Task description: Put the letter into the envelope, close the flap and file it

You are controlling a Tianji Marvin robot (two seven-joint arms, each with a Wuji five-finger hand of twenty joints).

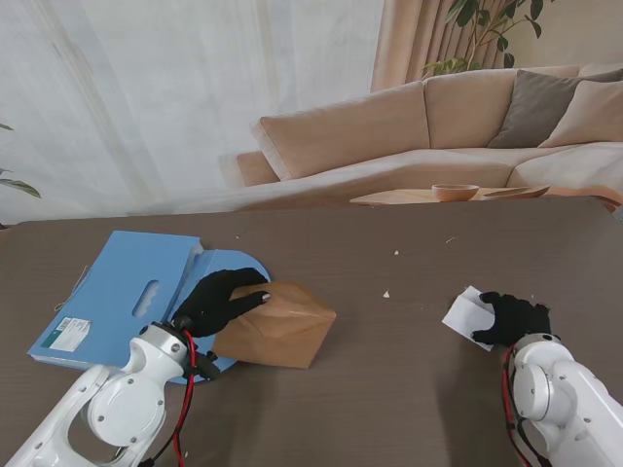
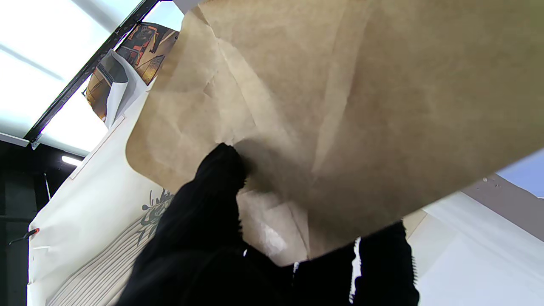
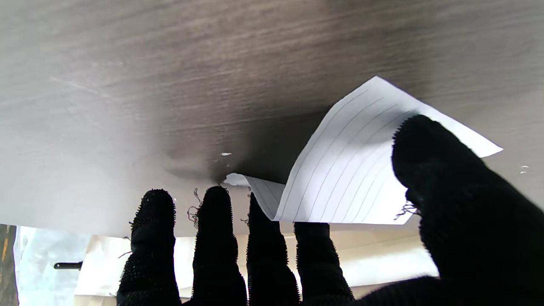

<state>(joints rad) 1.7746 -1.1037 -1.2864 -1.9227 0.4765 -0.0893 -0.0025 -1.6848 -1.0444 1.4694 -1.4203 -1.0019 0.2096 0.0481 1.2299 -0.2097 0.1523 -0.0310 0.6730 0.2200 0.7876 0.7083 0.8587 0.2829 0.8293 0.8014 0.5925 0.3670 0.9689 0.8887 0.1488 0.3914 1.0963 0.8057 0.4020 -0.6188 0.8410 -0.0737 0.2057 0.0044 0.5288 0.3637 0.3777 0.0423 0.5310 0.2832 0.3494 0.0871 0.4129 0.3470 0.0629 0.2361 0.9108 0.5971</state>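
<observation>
A brown kraft envelope (image 1: pixel 277 326) is held up left of the table's middle, its flap raised, partly over the blue file folder (image 1: pixel 127 292). My left hand (image 1: pixel 219 302) in a black glove grips the envelope's left edge; in the left wrist view the envelope (image 2: pixel 340 106) fills the frame with fingers (image 2: pixel 212 199) pinched on it. At the right, my right hand (image 1: pixel 511 318) holds a folded white lined letter (image 1: pixel 465 315) just off the table. In the right wrist view the thumb (image 3: pixel 429 170) presses on the letter (image 3: pixel 348 178) with the other fingers under it.
The blue folder carries a white label (image 1: pixel 68 334) near its front-left corner. Small white scraps (image 1: pixel 386 293) lie on the dark wooden table (image 1: pixel 409 389) between the hands. A sofa and a low table with a bowl stand beyond the far edge.
</observation>
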